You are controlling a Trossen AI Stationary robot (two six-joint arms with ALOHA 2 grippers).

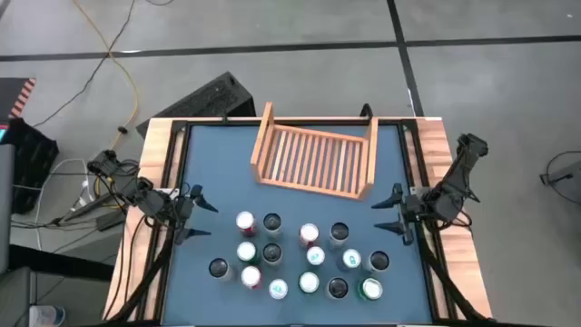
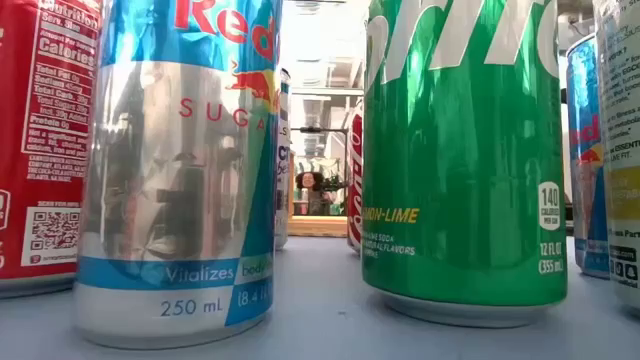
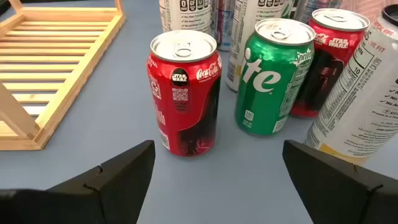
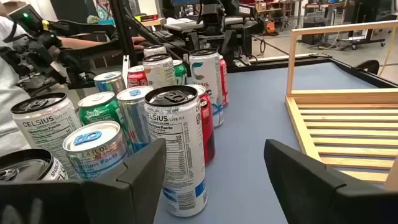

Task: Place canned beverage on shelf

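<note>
Several beverage cans (image 1: 300, 254) stand upright on their bases on the blue table top, near its front. The shelf (image 1: 313, 156), a light wooden slatted tray, lies at the far middle with nothing in it. My left gripper (image 1: 210, 221) hovers open at the table's left, pointing at a red Coca-Cola can (image 3: 183, 93) with a green Sprite can (image 3: 273, 74) beside it; its fingers (image 3: 118, 177) touch nothing. My right gripper (image 1: 375, 216) hovers open at the right, facing a white Celsius can (image 4: 177, 149); nothing sits between its fingers (image 4: 311, 180).
The low view is filled by a silver-blue Red Bull can (image 2: 180, 160), a Sprite can (image 2: 465, 150) and a red can (image 2: 40, 140); the shelf (image 2: 320, 225) shows far off between them. A wooden frame (image 1: 150, 182) borders the table. Bare blue surface lies between cans and shelf.
</note>
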